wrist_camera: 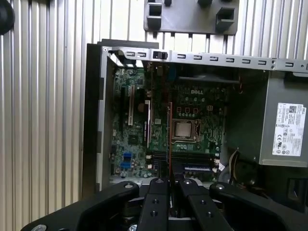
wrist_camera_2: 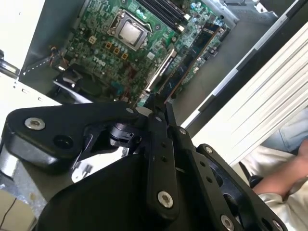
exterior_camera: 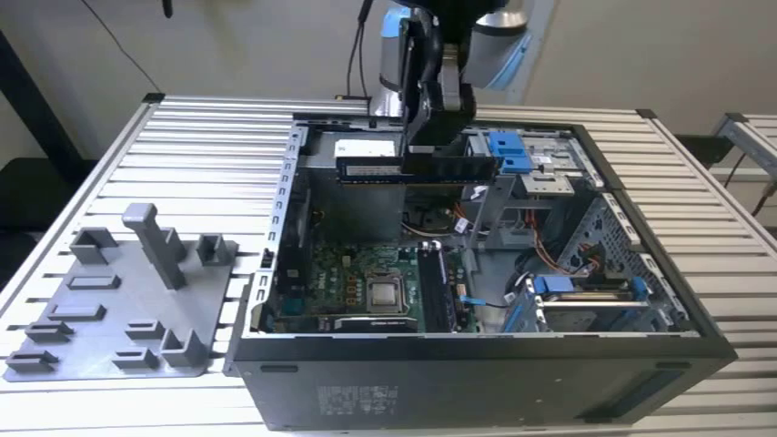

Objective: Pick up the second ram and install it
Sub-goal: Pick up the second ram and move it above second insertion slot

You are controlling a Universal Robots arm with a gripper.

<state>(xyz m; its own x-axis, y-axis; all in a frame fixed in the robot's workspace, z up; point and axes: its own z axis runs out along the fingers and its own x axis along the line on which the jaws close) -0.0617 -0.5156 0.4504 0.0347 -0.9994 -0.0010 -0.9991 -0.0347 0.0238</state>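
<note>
Surface: a table of ribbed metal slats, with a pale wall behind it.
Fixture plate: a grey plastic fixture plate with upright posts lies flat on the slats at the exterior view's left, just beside the case.
Case: a black computer case lies on its side, open on top. Its front panel carries a pale printed sticker that I cannot make out.
Motherboard: a green motherboard covers the case floor, with a silver processor near its middle. Dark memory slots run just beside the processor.
Gripper: the black gripper hangs over the rear of the open case, its fingers closed on the middle of the stick.
Second ram: the second ram is held level and on edge, above the motherboard and well clear of the slots. A pale label sits toward its end at the exterior view's left.
Power supply: a grey power supply bears a white printed sticker.
Latches: blue plastic latches sit at the drive bays, toward the exterior view's right.
Person: a hand and a pale sleeve show beyond the case in the second wrist view.
</note>
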